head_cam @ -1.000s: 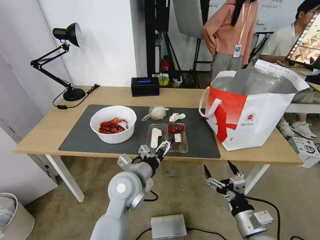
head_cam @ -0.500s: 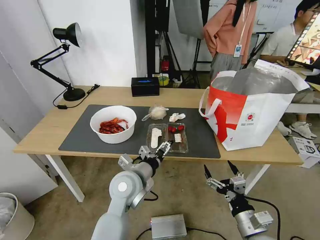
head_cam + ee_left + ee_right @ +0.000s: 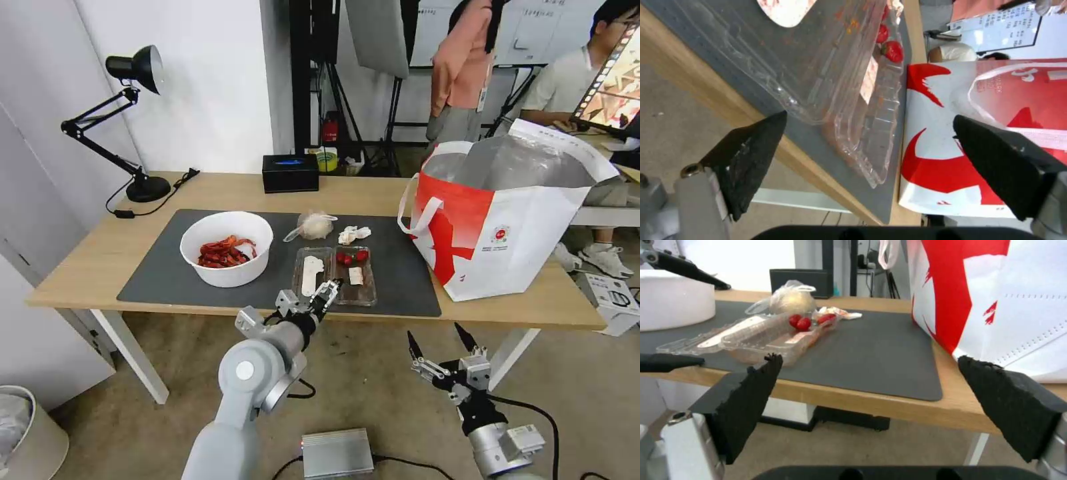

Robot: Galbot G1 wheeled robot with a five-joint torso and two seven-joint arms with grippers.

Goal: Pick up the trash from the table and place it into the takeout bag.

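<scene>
The tray (image 3: 335, 275) lay open on the mat (image 3: 400, 273), long axis running front to back. The left gripper (image 3: 319, 298) was wide at its near edge; the right gripper (image 3: 440, 340) was wide below the table (image 3: 87, 260).

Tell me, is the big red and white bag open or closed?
Open. The takeout bag stands upright on the table, its top spread wide so the silver lining shows inside.

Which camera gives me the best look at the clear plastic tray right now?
The left wrist view: the clear plastic tray lies close between the open left end effector fingers, its rim and hinge plain. The head view shows it whole but small on the grey mat. The right wrist view shows it side-on.
</scene>
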